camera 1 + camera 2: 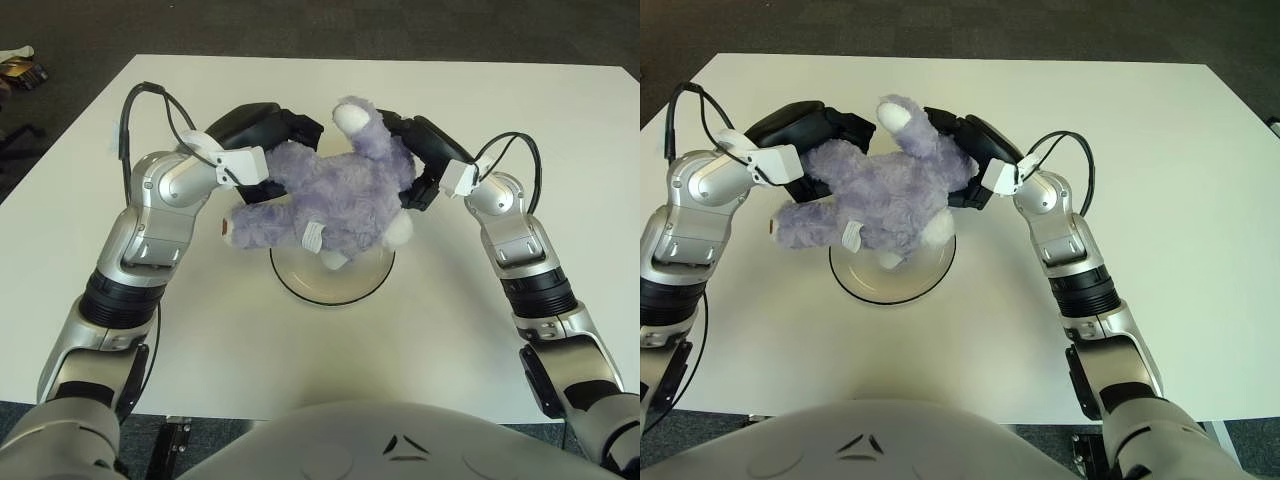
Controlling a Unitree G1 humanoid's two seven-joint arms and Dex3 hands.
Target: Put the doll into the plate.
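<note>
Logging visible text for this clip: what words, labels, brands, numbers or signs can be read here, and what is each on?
No readable text in either view.
Doll: small white tag on its underside, any print too small to read.
Robot torso: dark angular mark, a shape rather than letters.
Plate, table, left hand, right hand: no markings visible.
</note>
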